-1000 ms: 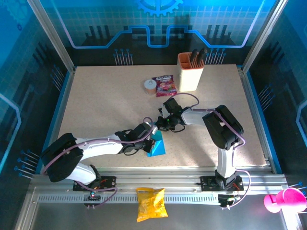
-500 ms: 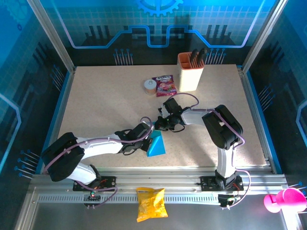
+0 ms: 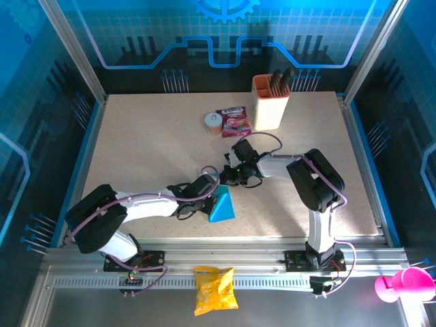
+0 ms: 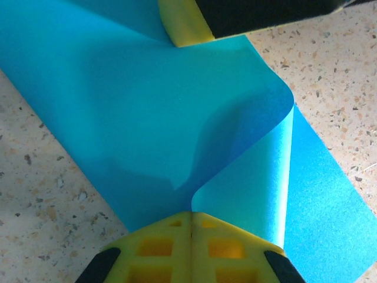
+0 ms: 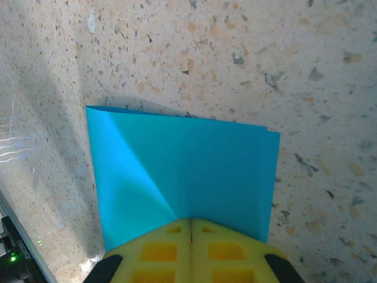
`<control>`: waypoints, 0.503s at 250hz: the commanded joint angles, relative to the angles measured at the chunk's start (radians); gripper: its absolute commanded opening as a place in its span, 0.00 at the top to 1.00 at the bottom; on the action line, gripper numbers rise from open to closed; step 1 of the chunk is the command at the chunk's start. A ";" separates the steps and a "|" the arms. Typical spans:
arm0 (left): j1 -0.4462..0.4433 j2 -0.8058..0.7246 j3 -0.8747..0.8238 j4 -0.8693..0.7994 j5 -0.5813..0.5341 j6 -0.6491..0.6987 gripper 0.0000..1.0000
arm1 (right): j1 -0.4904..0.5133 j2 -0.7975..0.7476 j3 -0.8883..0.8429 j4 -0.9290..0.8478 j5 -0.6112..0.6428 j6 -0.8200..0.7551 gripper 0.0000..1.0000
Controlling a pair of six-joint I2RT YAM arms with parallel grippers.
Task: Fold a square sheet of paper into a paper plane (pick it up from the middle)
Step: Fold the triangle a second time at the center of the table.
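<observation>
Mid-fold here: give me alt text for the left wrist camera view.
The left gripper, shut, pinches a blue paper sheet whose flap curls over in a soft, uncreased bend. The right gripper meets the sheet's far edge, and a speckled table lies beneath.

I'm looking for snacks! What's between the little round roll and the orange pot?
A red-purple snack packet lies between the roll and the orange pot, in the top view.
</observation>
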 commanded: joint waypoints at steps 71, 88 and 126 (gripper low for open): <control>0.010 0.017 0.025 -0.031 -0.033 -0.003 1.00 | 0.008 0.065 -0.035 -0.069 0.071 -0.012 1.00; 0.010 0.018 0.023 -0.031 -0.034 -0.004 1.00 | 0.008 0.065 -0.037 -0.069 0.072 -0.012 1.00; 0.011 0.020 0.018 -0.034 -0.038 -0.010 1.00 | 0.005 0.067 -0.037 -0.067 0.070 -0.014 1.00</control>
